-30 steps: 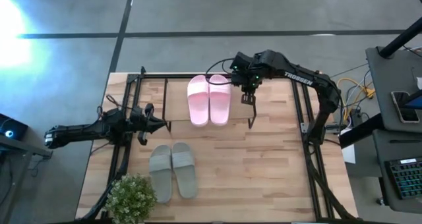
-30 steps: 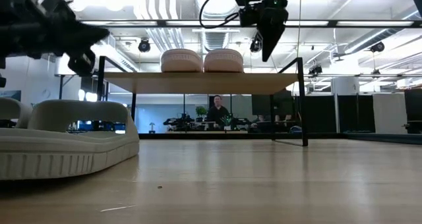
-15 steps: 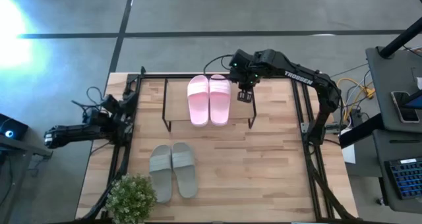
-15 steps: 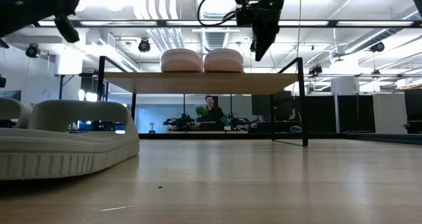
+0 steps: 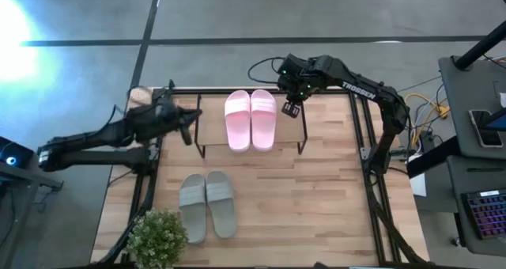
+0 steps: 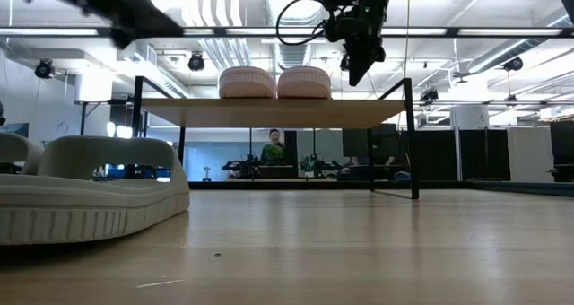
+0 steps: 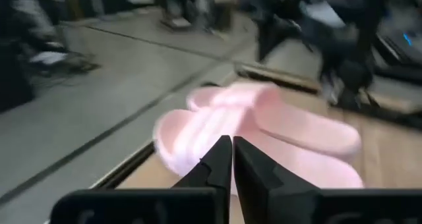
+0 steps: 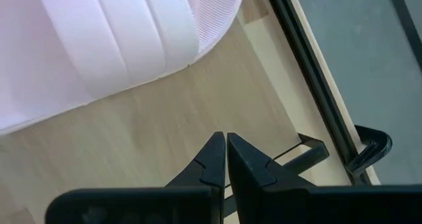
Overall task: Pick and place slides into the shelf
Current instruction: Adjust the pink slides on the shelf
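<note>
The pale pink pair of slides (image 5: pixel 251 119) lies side by side on the shelf's top board (image 5: pixel 212 134), soles down, and also shows in the low view (image 6: pixel 273 82). The grey-green pair (image 5: pixel 207 205) rests on the table in front of the shelf, large in the low view (image 6: pixel 90 184). My right gripper (image 5: pixel 291 109) is shut and hovers over the shelf's right end, beside the right pink slide (image 8: pixel 119 46). My left gripper (image 5: pixel 190 125) is shut and hangs in the air at the shelf's left end, facing the pink pair (image 7: pixel 264 128).
A large black tube frame (image 5: pixel 360 134) runs around the table. A small green plant (image 5: pixel 156 237) stands at the near left corner. Bare wood lies to the right of the grey-green pair. A person (image 6: pixel 273 148) shows far off in the room behind.
My left arm drew back toward the table's left edge, then swung up and toward the shelf's left end, and now stands higher and farther back than before. My right gripper moved a little toward the far edge above the shelf's right end. The slides stayed put.
</note>
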Available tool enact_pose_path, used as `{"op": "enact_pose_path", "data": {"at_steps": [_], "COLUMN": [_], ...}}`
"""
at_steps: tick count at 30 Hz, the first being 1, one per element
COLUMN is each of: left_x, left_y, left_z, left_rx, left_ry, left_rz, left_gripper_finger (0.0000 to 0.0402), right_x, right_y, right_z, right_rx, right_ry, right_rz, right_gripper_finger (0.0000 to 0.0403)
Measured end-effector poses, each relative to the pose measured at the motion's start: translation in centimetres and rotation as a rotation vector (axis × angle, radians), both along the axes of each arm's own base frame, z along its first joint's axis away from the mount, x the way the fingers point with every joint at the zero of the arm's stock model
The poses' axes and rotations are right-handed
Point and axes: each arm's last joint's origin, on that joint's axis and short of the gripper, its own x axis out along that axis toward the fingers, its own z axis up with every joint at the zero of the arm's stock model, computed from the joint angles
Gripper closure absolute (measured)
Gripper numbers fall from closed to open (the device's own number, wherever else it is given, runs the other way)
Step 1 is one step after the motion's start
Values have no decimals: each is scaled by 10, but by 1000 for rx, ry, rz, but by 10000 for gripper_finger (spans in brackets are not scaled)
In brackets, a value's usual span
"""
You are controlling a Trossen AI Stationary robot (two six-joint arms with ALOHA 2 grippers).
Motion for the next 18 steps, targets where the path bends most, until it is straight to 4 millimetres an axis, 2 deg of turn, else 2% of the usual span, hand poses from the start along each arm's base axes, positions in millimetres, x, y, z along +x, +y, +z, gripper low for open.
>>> {"op": "enact_pose_path", "data": {"at_steps": [4, 7, 10, 18], "left_x": [23, 29, 30, 43], "left_y": [23, 46, 65, 83], "left_z": [-2, -17, -21, -9], "left_rx": [-38, -162, -255, -211], "left_ry": [112, 149, 100, 177], "left_rz": [-77, -115, -187, -213], "left_gripper_finger": [401, 401, 401, 401], "right_x": [-1, -1, -1, -1], "right_y": [-1, -1, -1, -1], "right_z": [0, 0, 0, 0], "right_rx": [1, 1, 2, 1], "right_ry": [1, 2, 4, 6], "right_rz": [-4, -3, -3, 2], "right_gripper_finger": [394, 394, 394, 394]}}
